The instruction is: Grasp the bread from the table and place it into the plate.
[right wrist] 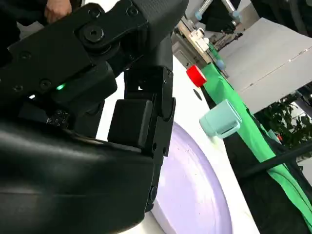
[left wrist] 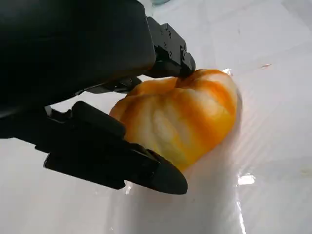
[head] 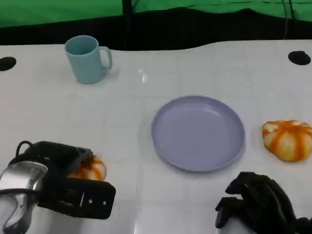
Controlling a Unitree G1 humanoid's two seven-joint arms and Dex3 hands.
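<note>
An orange-and-white bread roll (head: 91,169) rests on the white table at the near left. My left hand (head: 58,187) covers its near side. In the left wrist view one finger (left wrist: 168,48) is at the top of the roll (left wrist: 185,117) and another finger (left wrist: 122,158) is at its opposite side, but the hand is still open. The lavender plate (head: 197,132) sits in the middle with nothing on it. A second roll (head: 288,140) lies to the right of the plate. My right hand (head: 258,202) hovers near the front edge, holding nothing, beside the plate (right wrist: 195,195).
A light blue mug (head: 87,58) stands at the far left, also seen as the mug (right wrist: 220,119) beyond the plate. Two black round holes (head: 299,57) mark the table's far corners. A green cloth (head: 48,12) hangs behind the table. A red object (right wrist: 196,74) sits on the table's far edge.
</note>
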